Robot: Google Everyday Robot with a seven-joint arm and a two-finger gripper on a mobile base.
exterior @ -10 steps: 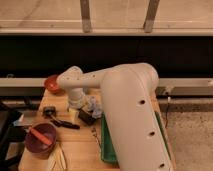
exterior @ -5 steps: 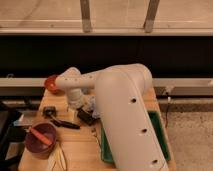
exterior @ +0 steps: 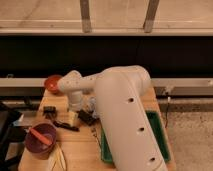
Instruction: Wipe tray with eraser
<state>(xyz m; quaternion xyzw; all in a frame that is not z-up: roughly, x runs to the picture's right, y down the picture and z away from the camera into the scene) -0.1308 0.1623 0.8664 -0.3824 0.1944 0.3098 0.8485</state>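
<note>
Behind the light wooden surface [exterior: 82, 147] runs a pale horizontal rail, then a broad dark band of wall. Above that is a pale panel crossed by two grey uprights. Speckled grey floor shows at the right.

On the right half of the surface lies the large green rectangular plastic tray with a raised rim [exterior: 161, 136]. Much of it is hidden under the bulky, smooth white arm [exterior: 125, 117]. The small dark brown-black rectangular eraser [exterior: 86, 117] lies on the wood just left of the tray, not in it. The end effector [exterior: 75, 119] hangs at the end of the slim forearm, low over the surface and just beside the eraser on its left. I cannot tell how far open it is, nor whether it has hold of anything.

A black long-handled tool [exterior: 65, 125] lies flat just in front of the end effector. A round purple bowl [exterior: 40, 141], with something orange-red inside, sits near the front left corner. A round orange-red bowl [exterior: 52, 82] sits at the back left edge. A small black boxy object [exterior: 48, 111] stands between the two bowls.

Compared with a second ago, the thick white upper link has swung left and covers more of the tray's left side. The wrist sits a little lower. The bowls lie where they did, but the long-handled tool has shifted slightly.
</note>
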